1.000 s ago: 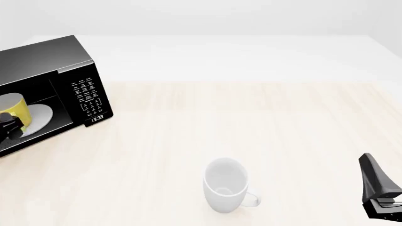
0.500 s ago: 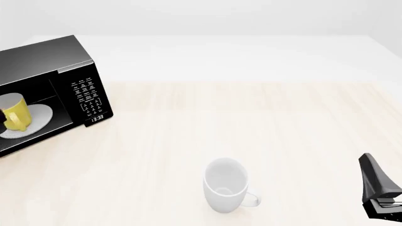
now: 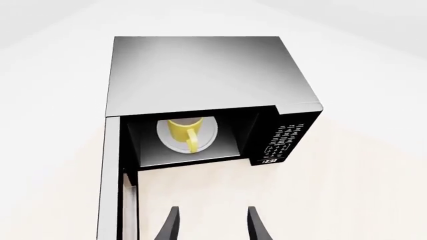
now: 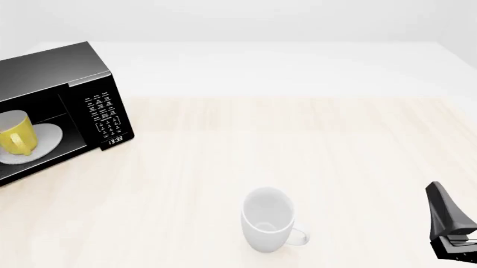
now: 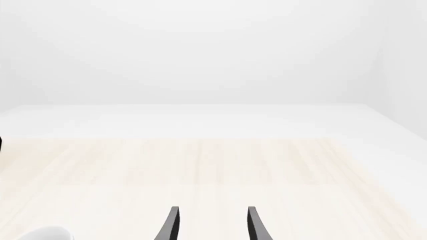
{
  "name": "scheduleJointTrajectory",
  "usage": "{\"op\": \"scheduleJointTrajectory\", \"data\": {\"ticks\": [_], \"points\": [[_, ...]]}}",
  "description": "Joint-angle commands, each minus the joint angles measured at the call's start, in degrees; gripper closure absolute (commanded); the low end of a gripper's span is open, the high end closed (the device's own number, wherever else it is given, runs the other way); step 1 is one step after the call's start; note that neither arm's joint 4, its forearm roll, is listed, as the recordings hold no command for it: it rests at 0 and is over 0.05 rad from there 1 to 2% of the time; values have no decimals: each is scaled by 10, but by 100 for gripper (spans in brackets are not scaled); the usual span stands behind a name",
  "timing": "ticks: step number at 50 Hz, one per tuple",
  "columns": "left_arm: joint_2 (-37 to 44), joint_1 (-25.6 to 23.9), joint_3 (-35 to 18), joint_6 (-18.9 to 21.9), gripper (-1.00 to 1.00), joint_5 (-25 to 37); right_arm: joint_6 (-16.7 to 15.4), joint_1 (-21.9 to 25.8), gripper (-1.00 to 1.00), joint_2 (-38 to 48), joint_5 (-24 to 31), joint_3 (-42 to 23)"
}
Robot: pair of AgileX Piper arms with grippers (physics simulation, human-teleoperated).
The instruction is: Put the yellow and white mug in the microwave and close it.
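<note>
The yellow and white mug (image 4: 17, 134) stands upright on the round white turntable plate (image 4: 44, 142) inside the black microwave (image 4: 67, 72) at the table's far left. The wrist view shows the mug (image 3: 185, 131) too, with the microwave (image 3: 200, 75) and its door (image 3: 112, 190) swung open. My left gripper (image 3: 212, 225) is open and empty, back from the opening; it is out of the front view. My right gripper (image 5: 212, 225) is open and empty over bare table; its arm (image 4: 449, 223) shows at the front right edge.
A larger all-white mug (image 4: 267, 219) stands on the table at front centre, handle to the right; its rim (image 5: 47, 232) just shows in the right wrist view. The keypad and clock (image 4: 104, 118) face the table.
My left gripper has let go of the yellow mug and drawn back out of the microwave, leaving the front view. The mug stays on the plate. The right arm has not moved.
</note>
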Motion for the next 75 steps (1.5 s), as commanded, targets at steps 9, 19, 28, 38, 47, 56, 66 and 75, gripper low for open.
{"op": "scheduleJointTrajectory", "data": {"ticks": [9, 19, 28, 38, 47, 56, 66, 75], "points": [[-70, 7, -48, -13, -100, 87, 0, 0, -100, 0, 0, 0], [-90, 8, -83, -14, -100, 126, 0, 0, -100, 0, 0, 0], [-106, 16, -107, -19, -100, 147, 0, 0, -100, 0, 0, 0], [-119, 18, -147, -20, -100, 181, 0, 0, -100, 0, 0, 0], [-135, 30, -172, -17, -100, 204, 0, 0, -100, 0, 0, 0], [-152, 57, -170, -2, -100, 202, 0, 0, -100, 0, 0, 0], [-154, 85, -179, 5, -100, 200, 0, 0, -100, 0, 0, 0], [-153, 120, -187, 9, -100, 187, 0, 0, -100, 0, 0, 0]]}}
